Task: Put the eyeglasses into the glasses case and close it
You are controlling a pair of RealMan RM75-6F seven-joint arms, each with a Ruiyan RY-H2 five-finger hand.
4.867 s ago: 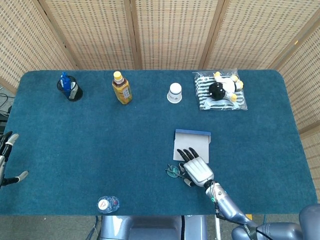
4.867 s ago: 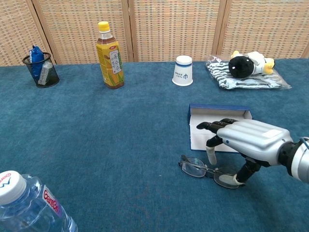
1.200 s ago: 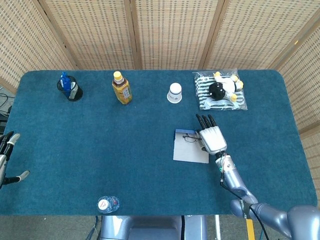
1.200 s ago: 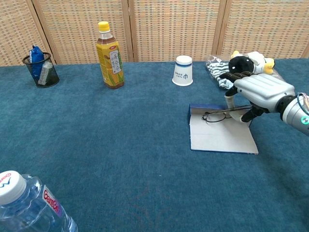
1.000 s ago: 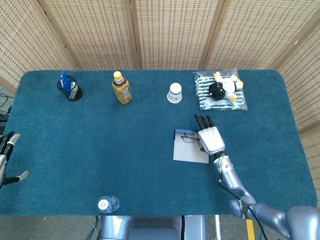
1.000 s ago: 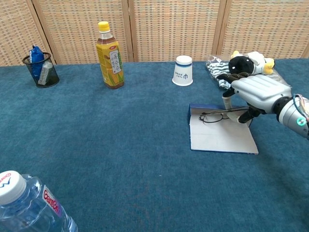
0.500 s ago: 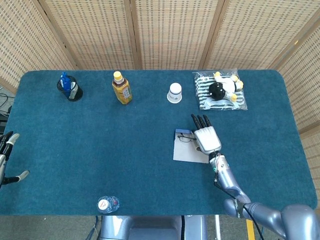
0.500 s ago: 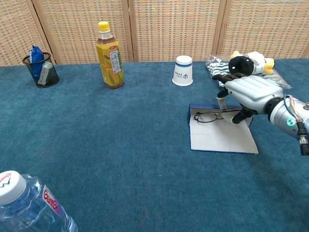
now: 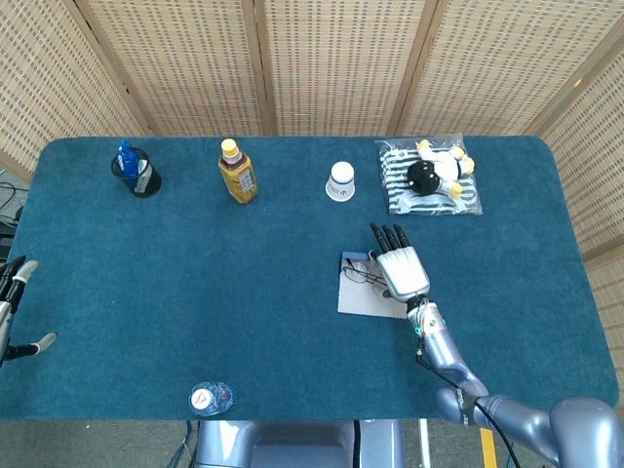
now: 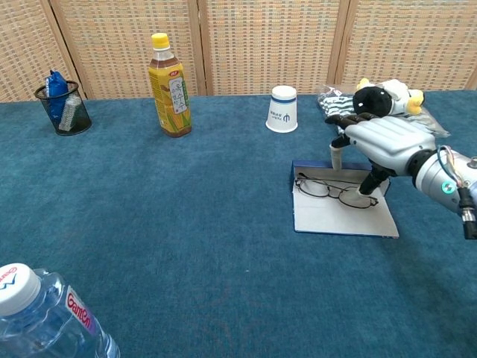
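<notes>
Woven cane screens stand behind a table [image 9: 195,292] covered in blue carpet. At the near left edge in the chest view, a water bottle [image 10: 45,317] shows a red-lettered label, cut off and hard to read; its cap carries a red mark. The white paper cup [image 10: 282,109], upside down at the back, bears a small blue logo, too small to read. A yellow tea bottle [image 10: 169,86] has a white label with tiny print. A black mesh pot [image 10: 64,107] at back left holds blue things. At back right a plush toy [image 10: 384,99] lies on striped cloth.

The case [image 10: 339,209] lies open, right of centre, white inside with a blue rim. The glasses [image 10: 335,192] lie in it, lenses flat. The right hand [image 10: 376,145] hovers over their right end, fingers spread, thumb tip touching by the right lens; nothing is gripped. The left hand [image 9: 14,307] hovers at the left edge, fingers apart and holding nothing. Wide bare carpet lies left of the case.
</notes>
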